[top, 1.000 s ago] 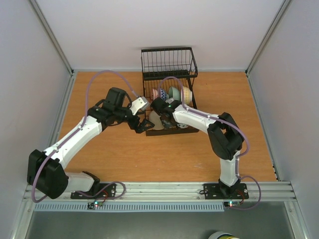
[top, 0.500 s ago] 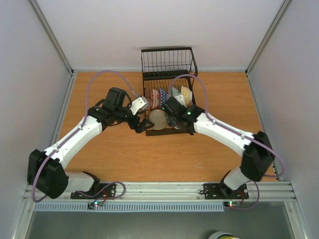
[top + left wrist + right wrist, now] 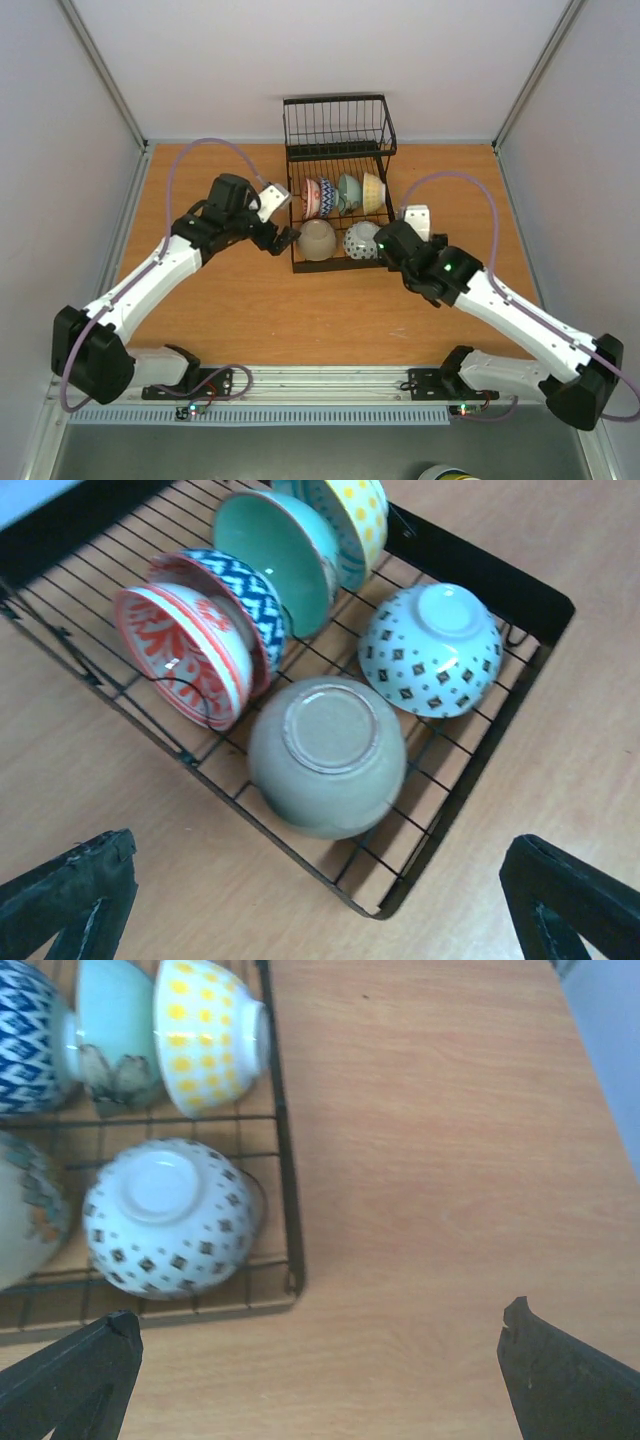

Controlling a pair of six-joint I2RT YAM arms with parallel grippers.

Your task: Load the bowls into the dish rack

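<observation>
Six bowls sit in the dish rack: four on edge, beige bowl and dotted bowl upside down in front. Left end effector and right end effector are both wide apart, empty, beside the rack. Looks loaded; pull arms out sideways, clear of the wire rim

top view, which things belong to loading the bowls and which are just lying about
Job: rack, red bowl, blue bowl, green bowl, yellow bowl, beige bowl, dotted bowl
Lying about: round thing at the bottom edge, cut off, off the table
</observation>
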